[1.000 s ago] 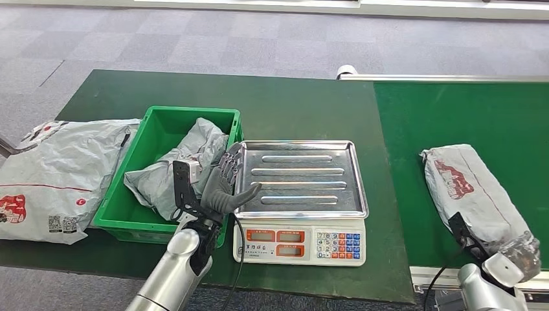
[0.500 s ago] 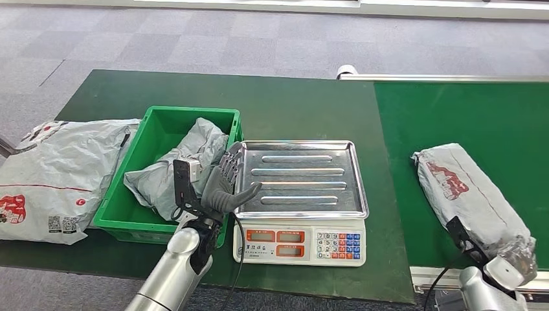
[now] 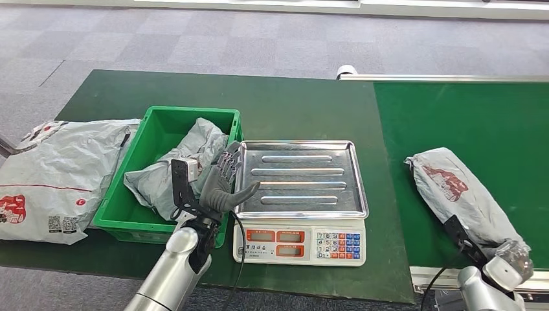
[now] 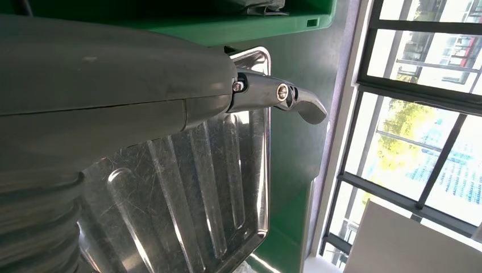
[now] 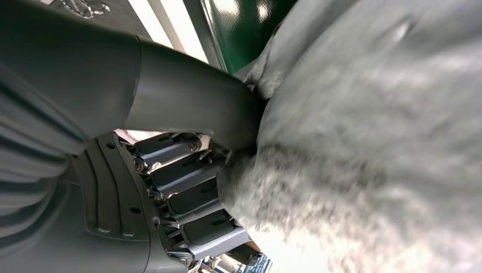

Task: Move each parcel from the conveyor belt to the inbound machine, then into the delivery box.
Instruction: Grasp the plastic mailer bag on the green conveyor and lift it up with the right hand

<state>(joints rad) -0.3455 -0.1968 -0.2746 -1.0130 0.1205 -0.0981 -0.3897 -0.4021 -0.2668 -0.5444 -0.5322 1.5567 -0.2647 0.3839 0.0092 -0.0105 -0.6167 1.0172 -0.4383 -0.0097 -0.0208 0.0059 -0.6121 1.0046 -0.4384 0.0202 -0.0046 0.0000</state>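
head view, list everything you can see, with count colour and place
parcel on the conveyor belt: 1, grey with red print, near end held by the right hand
conveyor belt: 1, green, right
scale: 1, steel tray bare, centre
crate: 1, green, left of the scale
parcel in the crate: 1, grey
large parcel: 1, grey, table's left end
table: 1, dark green
left hand: fingers apart, holds nothing, at the scale tray's left edge
right hand: grips the belt parcel
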